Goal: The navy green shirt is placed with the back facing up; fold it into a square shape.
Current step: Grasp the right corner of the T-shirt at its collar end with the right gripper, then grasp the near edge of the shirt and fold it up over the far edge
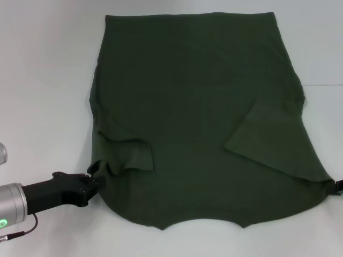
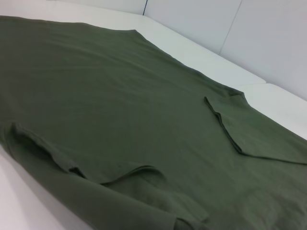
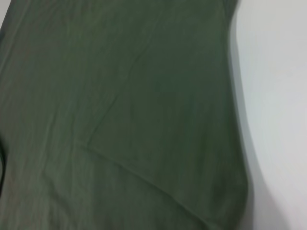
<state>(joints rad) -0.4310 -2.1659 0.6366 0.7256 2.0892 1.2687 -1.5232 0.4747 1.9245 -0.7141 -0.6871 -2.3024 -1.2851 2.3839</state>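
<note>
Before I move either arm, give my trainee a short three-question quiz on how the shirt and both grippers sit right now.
1. True or false: both short sleeves of the dark olive-green knit T-shirt are folded inward onto its body.
2. Multiple choice: the left gripper is at (a) the far hem, (b) the shirt's near left edge beside the folded sleeve, (c) the middle of the cloth.
3. Fill in: the right gripper barely shows at the shirt's near ____ corner.

Key: 1 true. 2 b. 3 right.
</note>
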